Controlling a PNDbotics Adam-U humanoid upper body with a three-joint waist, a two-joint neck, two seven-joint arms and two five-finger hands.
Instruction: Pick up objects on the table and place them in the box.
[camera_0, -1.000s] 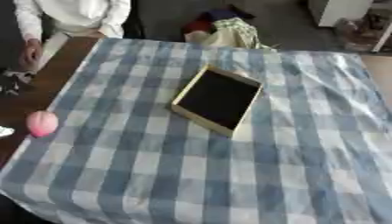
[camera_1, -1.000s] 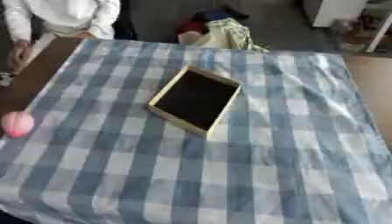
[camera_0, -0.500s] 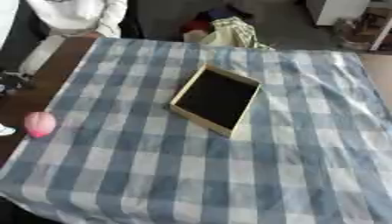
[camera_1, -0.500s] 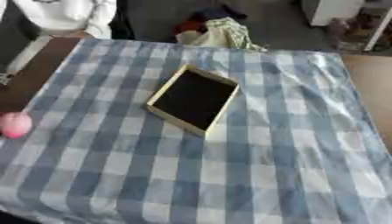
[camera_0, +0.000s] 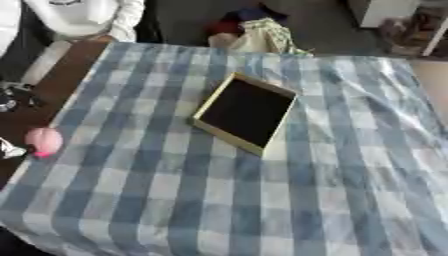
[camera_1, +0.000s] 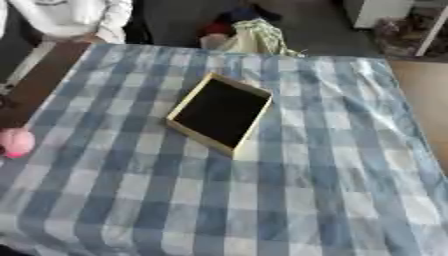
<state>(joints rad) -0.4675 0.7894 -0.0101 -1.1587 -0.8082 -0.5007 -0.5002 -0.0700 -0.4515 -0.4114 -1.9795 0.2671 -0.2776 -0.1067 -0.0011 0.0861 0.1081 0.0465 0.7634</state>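
Observation:
A shallow tan box (camera_0: 246, 113) with a dark inside lies open on the blue-and-white checked cloth (camera_0: 262, 200), a little above the middle and turned askew. A pink rounded object (camera_0: 44, 141) sits at the far left, at the cloth's edge by the bare brown table (camera_0: 52, 90). Nothing shows inside the box. My left gripper shows at the far left, beside the pink object; my right hand appears in neither eye view.
A person in a white top sits at the far left corner, away from the objects. Dark and white parts of my left gripper show over the bare wood at the left edge. A bag (camera_0: 262, 37) and clutter stand on the floor beyond the table.
The whole picture has shifted slightly, so the camera moved. The person at the far left has drawn an arm back from the table's left side. Box and pink object stay put.

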